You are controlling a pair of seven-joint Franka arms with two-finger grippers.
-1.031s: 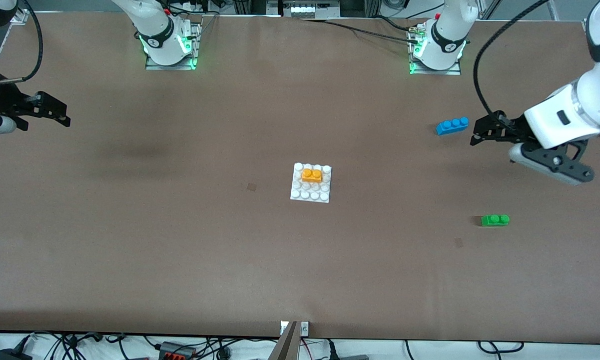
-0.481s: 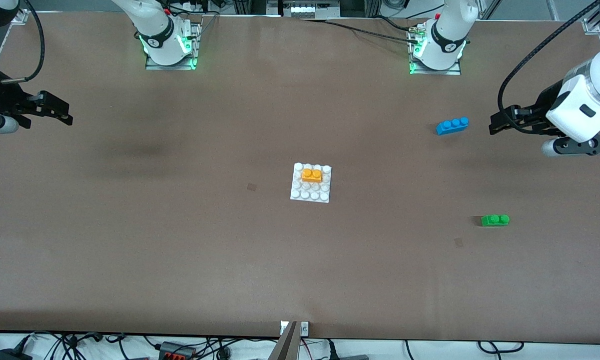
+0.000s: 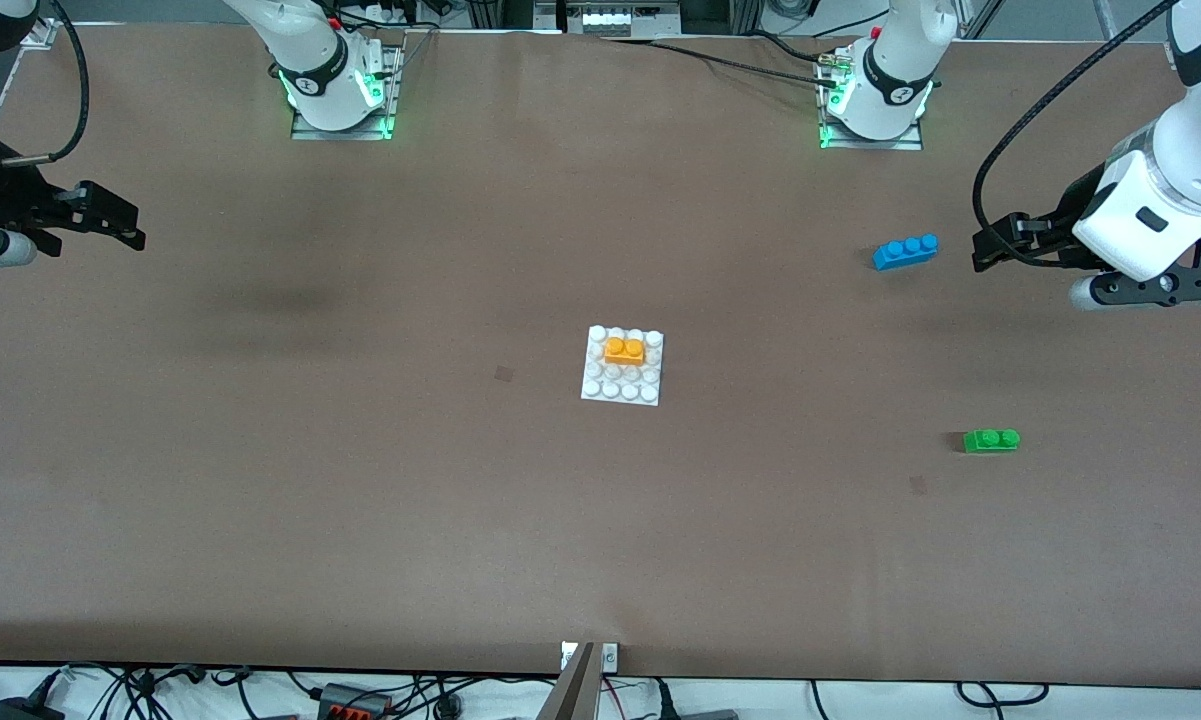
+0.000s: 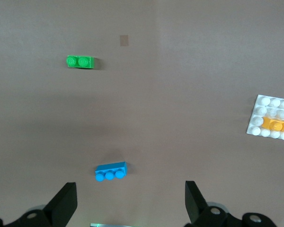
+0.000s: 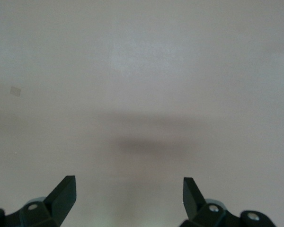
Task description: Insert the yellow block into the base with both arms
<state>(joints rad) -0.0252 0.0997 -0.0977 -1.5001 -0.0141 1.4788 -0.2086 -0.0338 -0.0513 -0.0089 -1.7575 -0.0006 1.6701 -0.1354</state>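
Worktop (image 3: 360,500): brown, matte.
Left gripper (image 3: 982,252): released, holding nothing, above worktop at left arm's end.
Right gripper (image 3: 130,228): released, holding nothing, above worktop at right arm's end.
Base (image 3: 600,388): mid-worktop, well apart from both grippers.
Blue brick (image 3: 905,251): near left gripper.
Yellow block (image 3: 624,350): seated on base studs.
Green brick (image 3: 991,440): apart from left gripper.
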